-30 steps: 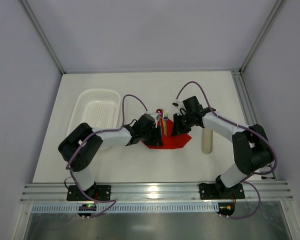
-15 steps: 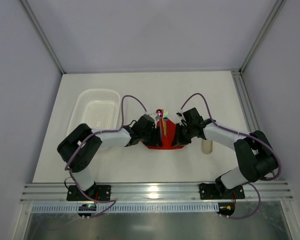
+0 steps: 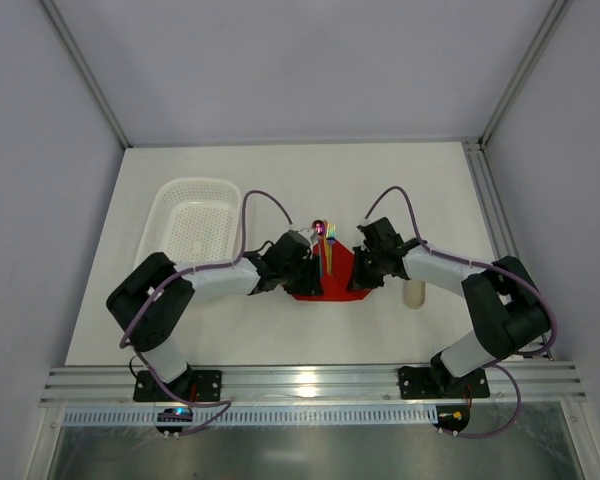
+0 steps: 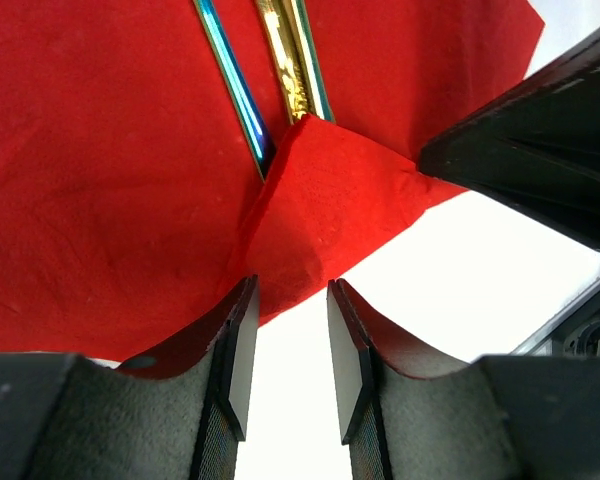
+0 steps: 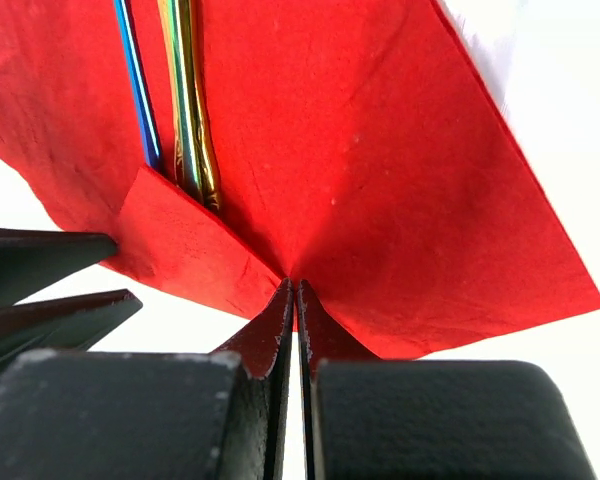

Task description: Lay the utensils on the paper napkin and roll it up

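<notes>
Right gripper (image 5: 295, 285) nearer; utensils (image 5: 185, 100) on napkin (image 5: 380, 180)

a folded corner of the paper napkin (image 4: 100, 200) hides one end of the utensils (image 4: 292, 60); the wrist views' top edge cuts off the other.

Top external: fixed, high behind both arm bases, looking down from afar; whole table (image 3: 280, 330) in frame.
Left wrist: very near, low, facing past the left gripper (image 4: 291, 290) onto the paper napkin (image 4: 110, 200).
Right wrist: equally near, past the right gripper (image 5: 294, 288), from the opposite side.
Shared: paper napkin and utensils (image 4: 285, 60), in all three.
</notes>
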Controlling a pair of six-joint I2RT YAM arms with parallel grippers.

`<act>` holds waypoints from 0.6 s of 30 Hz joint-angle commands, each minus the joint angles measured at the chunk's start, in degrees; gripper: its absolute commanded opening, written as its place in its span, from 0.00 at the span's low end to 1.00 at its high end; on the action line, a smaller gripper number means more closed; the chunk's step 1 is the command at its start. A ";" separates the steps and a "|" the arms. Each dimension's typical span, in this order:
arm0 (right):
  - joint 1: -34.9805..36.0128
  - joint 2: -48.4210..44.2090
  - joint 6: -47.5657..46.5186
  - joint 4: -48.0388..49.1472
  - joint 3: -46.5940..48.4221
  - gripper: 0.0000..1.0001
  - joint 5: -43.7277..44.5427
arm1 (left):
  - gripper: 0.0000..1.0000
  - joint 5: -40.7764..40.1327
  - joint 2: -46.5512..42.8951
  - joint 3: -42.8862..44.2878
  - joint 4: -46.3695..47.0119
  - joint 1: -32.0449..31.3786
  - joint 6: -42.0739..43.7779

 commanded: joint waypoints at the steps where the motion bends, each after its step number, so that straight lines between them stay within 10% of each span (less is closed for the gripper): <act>1: 0.90 -0.05 0.72 -0.19 0.28 0.04 2.88 | 0.38 -0.58 -2.05 2.98 -1.83 -1.36 0.50; 18: 2.22 -2.76 1.34 -2.30 2.57 0.04 1.30 | 0.35 -2.43 2.87 2.64 0.80 -3.48 0.24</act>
